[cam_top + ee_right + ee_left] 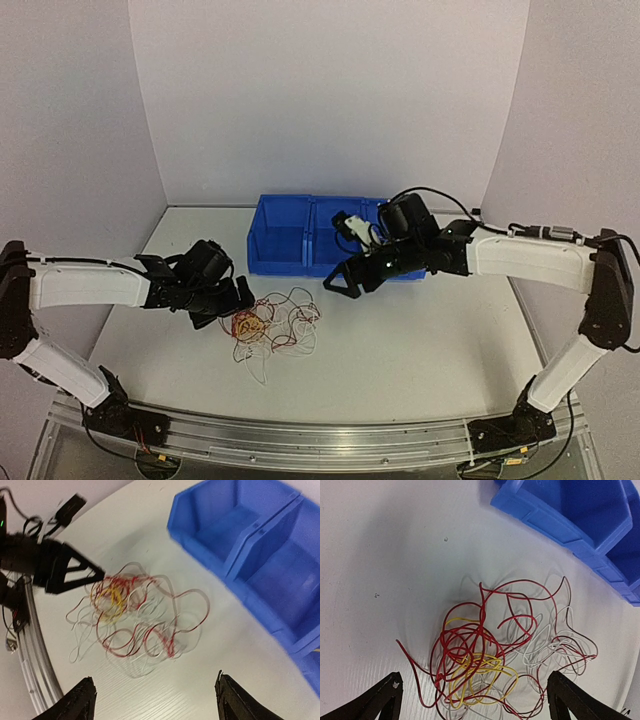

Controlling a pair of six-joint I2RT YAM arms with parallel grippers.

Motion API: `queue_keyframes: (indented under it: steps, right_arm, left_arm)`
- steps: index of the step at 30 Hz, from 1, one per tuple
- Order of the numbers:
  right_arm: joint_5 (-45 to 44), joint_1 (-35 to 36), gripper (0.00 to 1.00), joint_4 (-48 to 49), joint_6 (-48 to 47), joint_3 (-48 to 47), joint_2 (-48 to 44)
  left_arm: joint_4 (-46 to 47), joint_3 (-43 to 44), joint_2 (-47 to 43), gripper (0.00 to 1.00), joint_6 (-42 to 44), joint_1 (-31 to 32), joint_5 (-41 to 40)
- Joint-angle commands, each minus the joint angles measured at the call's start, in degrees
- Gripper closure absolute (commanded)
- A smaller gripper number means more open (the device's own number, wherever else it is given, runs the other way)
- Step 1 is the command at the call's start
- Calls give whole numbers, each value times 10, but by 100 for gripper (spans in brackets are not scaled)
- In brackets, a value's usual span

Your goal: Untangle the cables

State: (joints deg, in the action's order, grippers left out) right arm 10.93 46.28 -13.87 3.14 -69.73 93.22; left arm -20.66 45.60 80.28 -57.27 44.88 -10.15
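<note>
One cable tangle point(275, 325), seemingly three blue bins point(285, 240); left gripper point(243, 300) low at it, right gripper point(340, 282) hovering higher, both jaws apart.

Red, yellow and white cables point(470, 655), blue bins point(260, 545), white table point(380, 555), pale lilac walls point(330, 100)

The cables point(120, 597) (right wrist view) are blurred; blue bins point(250, 545) run off-frame.
</note>
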Motion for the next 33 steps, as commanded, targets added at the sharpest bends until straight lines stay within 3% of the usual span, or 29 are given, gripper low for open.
queue_keyframes:
  steps: [1, 9, 15, 21, 26, 29, 31, 33]
  right_arm:
    - [36, 21, 23, -19, 87, 41, 33]
    - [33, 73, 33, 99, 135, 61, 120]
    - [17, 86, 42, 128, 136, 42, 173]
    - [-55, 90, 50, 151, 135, 34, 207]
    - [-64, 91, 58, 171, 146, 21, 231]
    - [-68, 91, 75, 179, 152, 20, 231]
    - [-79, 90, 99, 186, 165, 31, 222]
    - [-108, 91, 100, 194, 182, 54, 197]
  left_arm:
    - [37, 48, 53, 0, 72, -14, 42]
    - [16, 149, 170, 0, 144, -25, 52]
    - [-22, 193, 233, 1, 160, -25, 40]
    - [-23, 181, 242, 8, 154, -25, 35]
    - [-31, 181, 253, 18, 146, -25, 28]
    - [-38, 178, 259, 26, 138, -25, 21]
    - [-43, 174, 259, 37, 128, -25, 12]
    - [-57, 171, 258, 51, 110, -25, -6]
